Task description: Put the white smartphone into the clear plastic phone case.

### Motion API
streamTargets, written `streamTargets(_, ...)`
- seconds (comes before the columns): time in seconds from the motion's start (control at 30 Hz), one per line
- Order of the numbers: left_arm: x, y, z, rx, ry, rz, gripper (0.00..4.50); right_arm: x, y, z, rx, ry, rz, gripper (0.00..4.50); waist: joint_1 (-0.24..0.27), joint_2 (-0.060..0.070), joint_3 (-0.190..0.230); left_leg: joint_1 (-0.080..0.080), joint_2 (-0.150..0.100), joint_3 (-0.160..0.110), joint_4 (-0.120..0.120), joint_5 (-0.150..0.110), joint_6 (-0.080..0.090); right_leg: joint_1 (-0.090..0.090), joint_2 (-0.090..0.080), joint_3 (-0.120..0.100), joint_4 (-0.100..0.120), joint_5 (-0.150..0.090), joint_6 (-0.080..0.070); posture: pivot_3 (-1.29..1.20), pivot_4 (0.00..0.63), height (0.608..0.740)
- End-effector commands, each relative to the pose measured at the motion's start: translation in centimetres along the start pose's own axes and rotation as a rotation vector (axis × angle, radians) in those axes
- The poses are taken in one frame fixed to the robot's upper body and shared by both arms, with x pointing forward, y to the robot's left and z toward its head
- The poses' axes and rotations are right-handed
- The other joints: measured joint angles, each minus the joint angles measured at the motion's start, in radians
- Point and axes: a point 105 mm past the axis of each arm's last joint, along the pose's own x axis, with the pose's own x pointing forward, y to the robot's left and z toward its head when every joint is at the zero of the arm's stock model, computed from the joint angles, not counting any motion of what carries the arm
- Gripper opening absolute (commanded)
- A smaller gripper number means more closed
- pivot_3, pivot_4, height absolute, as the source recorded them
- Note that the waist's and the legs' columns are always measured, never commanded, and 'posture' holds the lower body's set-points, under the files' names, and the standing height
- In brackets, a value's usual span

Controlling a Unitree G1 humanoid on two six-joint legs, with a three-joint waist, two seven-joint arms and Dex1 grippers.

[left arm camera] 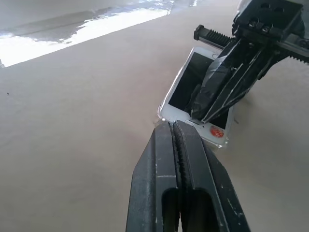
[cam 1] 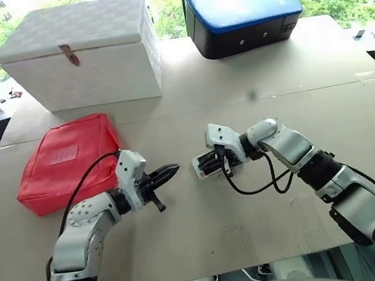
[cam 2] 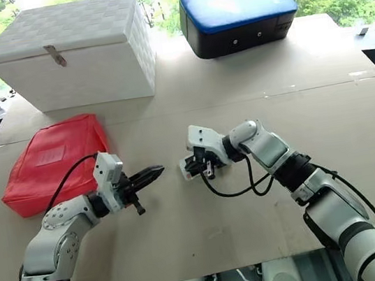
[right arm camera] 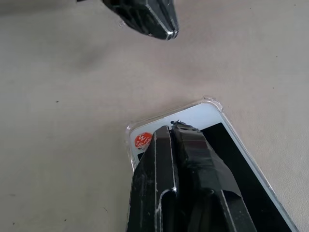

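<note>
Plain tan board covers the surface, which runs from the near edge back to a window with green trees behind it. Nearest on the left, the left gripper hangs just over the board with its jaws pressed together and nothing between them, its tips aimed toward the middle. Just beyond those tips, near but apart, lies the white smartphone, flat on the board with its dark screen up, and it sits inside the clear plastic phone case, whose raised rim shows around its rounded corners. Its long axis runs roughly left to right in the head views, and the short end with an orange round sticker points toward the left gripper. The right gripper reaches in from the right with its jaws shut, tips resting over the screen near that sticker end; whether they press the glass I cannot tell. Farther left lies a red pouch. Behind it stands a white lidded box, and to its right, a black case with a blue top.
</note>
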Motion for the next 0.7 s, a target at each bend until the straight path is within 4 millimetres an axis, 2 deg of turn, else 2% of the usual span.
streamTargets(0.03, 0.0, -0.8, -0.2, 0.049, 0.004, -0.023, 0.05, -2.4, 0.4, 1.8, 0.03, -0.108, -0.015, 0.0, 0.003, 0.001, 0.001, -0.001, 0.0, 0.0, 0.0, 0.0, -0.001, 0.0, 0.0, 0.0, 0.0, 0.001, -0.001, 0.0, 0.15, 0.74)
streamTargets(0.1, 0.2, -1.0, -0.6, 0.047, 0.017, -0.034, 0.05, -3.9, 0.4, 3.0, 0.014, -0.15, -0.051, 0.0, 0.005, 0.001, 0.002, -0.003, -0.001, 0.0, 0.0, 0.0, -0.001, -0.001, -0.002, -0.001, -0.001, 0.001, -0.001, 0.0, 0.15, 0.74)
streamTargets(0.17, 0.5, -1.1, -1.1, 0.041, 0.031, -0.044, 0.05, -5.7, 0.2, 3.4, -0.023, -0.141, -0.127, 0.0, 0.004, 0.002, 0.003, -0.004, -0.002, 0.0, 0.0, 0.0, -0.001, -0.001, -0.002, 0.0, -0.002, 0.001, -0.001, 0.0, 0.15, 0.74)
streamTargets(0.3, 1.2, -1.2, -2.0, 0.034, 0.059, -0.059, 0.05, -9.8, -1.5, 0.8, -0.081, 0.033, -0.351, 0.0, 0.013, 0.002, 0.003, -0.004, -0.002, 0.0, -0.001, 0.0, 0.0, -0.001, -0.002, -0.002, -0.003, 0.0, 0.0, 0.0, 0.15, 0.74)
streamTargets(0.4, 1.6, -1.5, -2.4, 0.037, 0.072, -0.085, 0.05, -11.2, -1.6, -1.2, -0.092, 0.135, -0.405, 0.0, 0.019, 0.002, 0.003, -0.004, -0.002, 0.0, -0.001, -0.002, 0.004, -0.001, -0.003, -0.002, -0.003, -0.002, 0.002, 0.0, 0.15, 0.74)
streamTargets(0.57, 2.2, -1.5, -2.4, 0.054, 0.089, -0.113, 0.05, -11.3, -2.2, -2.8, -0.085, 0.198, -0.45, 0.0, 0.021, 0.003, 0.003, -0.003, -0.001, 0.0, -0.001, -0.003, 0.005, -0.002, -0.002, -0.003, -0.002, -0.002, 0.003, 0.0, 0.15, 0.74)
streamTargets(0.7, 2.8, -1.9, -1.5, 0.066, 0.083, -0.129, 0.05, -9.6, -1.7, -2.2, -0.089, 0.168, -0.403, 0.0, 0.023, 0.003, 0.003, -0.003, -0.001, 0.0, -0.001, -0.003, 0.005, -0.001, -0.002, -0.002, -0.002, -0.002, 0.003, 0.0, 0.15, 0.74)
